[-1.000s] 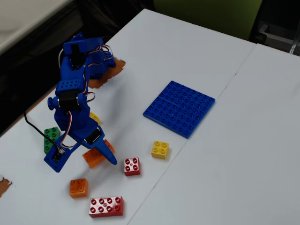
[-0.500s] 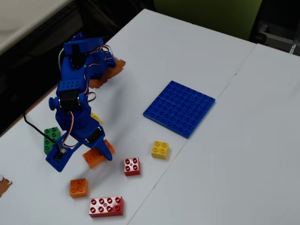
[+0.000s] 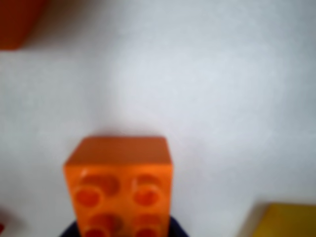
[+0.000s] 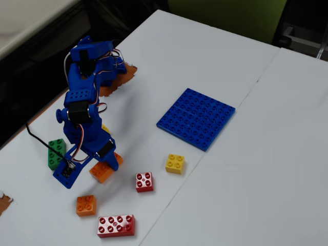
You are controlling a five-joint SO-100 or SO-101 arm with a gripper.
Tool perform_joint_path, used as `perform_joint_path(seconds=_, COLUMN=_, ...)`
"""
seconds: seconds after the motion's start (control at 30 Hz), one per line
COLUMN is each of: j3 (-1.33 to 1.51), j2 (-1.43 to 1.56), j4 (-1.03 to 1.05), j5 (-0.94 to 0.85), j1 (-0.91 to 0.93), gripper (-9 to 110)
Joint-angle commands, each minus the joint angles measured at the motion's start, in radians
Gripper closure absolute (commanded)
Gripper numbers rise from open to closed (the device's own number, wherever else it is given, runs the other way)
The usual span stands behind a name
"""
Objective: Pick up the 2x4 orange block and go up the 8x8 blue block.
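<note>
Arm drawn back toward base since earlier; 2x4 orange block between jaws, grip state unclear

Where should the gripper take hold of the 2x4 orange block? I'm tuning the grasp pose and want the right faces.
Grip the 2x4 orange block across its two long, flat side walls, coming down from above: the studded top faces up, and it lies flat on the table.

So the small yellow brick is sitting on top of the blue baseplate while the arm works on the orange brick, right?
Not quite. The fixed view shows the small yellow brick lying on the white table, apart from the blue baseplate. The gripper is indeed down at the oblong orange brick.
</note>
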Motion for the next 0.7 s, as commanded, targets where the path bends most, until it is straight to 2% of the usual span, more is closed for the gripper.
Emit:
perform_joint_path(seconds=0.0, j3=-0.046, j2=0.002, j4=0.008, j5=-0.006, j1=-0.021, gripper=87)
perform_joint_path(seconds=0.2, j3=-0.046, j2=-0.002, j4=-0.015, j5=-0.008, j1=-0.023, gripper=71)
perform_joint_path(seconds=0.53, j3=-0.052, j2=0.011, j4=-0.028, j5=-0.041, j1=0.003, gripper=77)
perform_joint_path(seconds=0.67, j3=-0.06, j2=0.015, j4=-0.028, j5=-0.041, j1=0.008, gripper=84)
